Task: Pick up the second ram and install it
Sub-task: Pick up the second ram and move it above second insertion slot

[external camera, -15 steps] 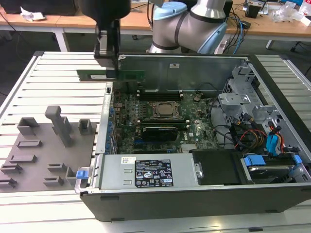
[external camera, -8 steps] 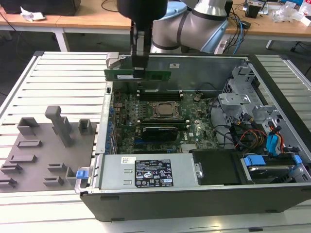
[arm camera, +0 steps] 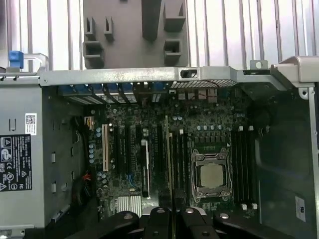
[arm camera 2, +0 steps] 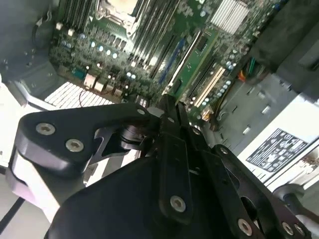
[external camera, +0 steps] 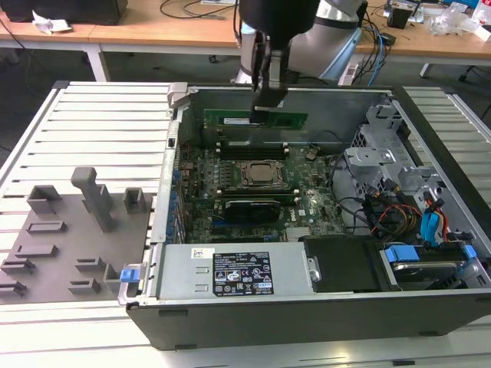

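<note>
Looks down into an open computer case lying flat on a slatted table. Grips the second ram in the gripper, closed snug on the top edge of the thin green stick, near its middle. Holds the stick level, standing on its long edge, up above the green motherboard at the far side of the case in the exterior view. Hangs it over the long black memory slots just in front of the square processor socket, apart from them and not pushed in. Shows, in the first wrist view, two black fingers pressed close together high over the board. Sits well apart from the grey holder blocks, out on the table at the exterior view's left, outside the case. Has a silver power box with a sticker at the near side of the case.
</note>
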`<state>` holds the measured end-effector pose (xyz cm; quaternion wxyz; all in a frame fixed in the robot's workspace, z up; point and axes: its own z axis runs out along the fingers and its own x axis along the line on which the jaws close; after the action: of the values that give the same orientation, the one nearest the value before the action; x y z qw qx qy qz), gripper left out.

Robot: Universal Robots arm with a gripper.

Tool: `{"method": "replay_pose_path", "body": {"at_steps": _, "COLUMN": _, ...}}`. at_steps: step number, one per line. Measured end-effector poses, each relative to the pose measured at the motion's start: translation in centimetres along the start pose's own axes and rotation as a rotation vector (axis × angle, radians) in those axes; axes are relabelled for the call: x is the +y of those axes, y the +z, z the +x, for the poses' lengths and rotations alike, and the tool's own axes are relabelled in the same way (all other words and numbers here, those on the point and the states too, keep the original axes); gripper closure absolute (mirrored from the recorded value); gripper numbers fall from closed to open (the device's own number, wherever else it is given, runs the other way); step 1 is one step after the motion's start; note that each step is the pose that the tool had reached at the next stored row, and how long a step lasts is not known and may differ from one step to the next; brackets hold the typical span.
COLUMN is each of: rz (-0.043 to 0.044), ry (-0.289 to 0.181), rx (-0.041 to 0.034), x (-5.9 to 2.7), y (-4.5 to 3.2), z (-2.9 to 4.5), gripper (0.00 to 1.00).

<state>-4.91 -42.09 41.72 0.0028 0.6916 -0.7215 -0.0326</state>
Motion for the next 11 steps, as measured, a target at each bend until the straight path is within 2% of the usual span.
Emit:
{"method": "replay_pose_path", "body": {"at_steps": 4, "rz": -0.0038, "ry": 0.000, "rx": 0.0002, "x": -1.73, "y": -0.09, "z": -0.07, "gripper": 0.87}}
{"method": "replay_pose_path", "body": {"at_steps": 6, "rz": -0.0068, "ry": 0.000, "rx": 0.0003, "x": -3.19, "y": -0.16, "z": -0.14, "gripper": 0.87}}
{"method": "replay_pose_path", "body": {"at_steps": 8, "rz": -0.0087, "ry": 0.000, "rx": 0.0004, "x": -4.07, "y": -0.20, "z": -0.17, "gripper": 0.87}}
{"method": "replay_pose_path", "body": {"at_steps": 9, "rz": -0.0104, "ry": 0.001, "rx": 0.0003, "x": -5.00, "y": -0.24, "z": -0.22, "gripper": 0.87}}
{"method": "replay_pose_path", "body": {"at_steps": 11, "rz": -0.0125, "ry": 0.001, "rx": 0.0005, "x": -6.29, "y": -0.31, "z": -0.27, "gripper": 0.87}}
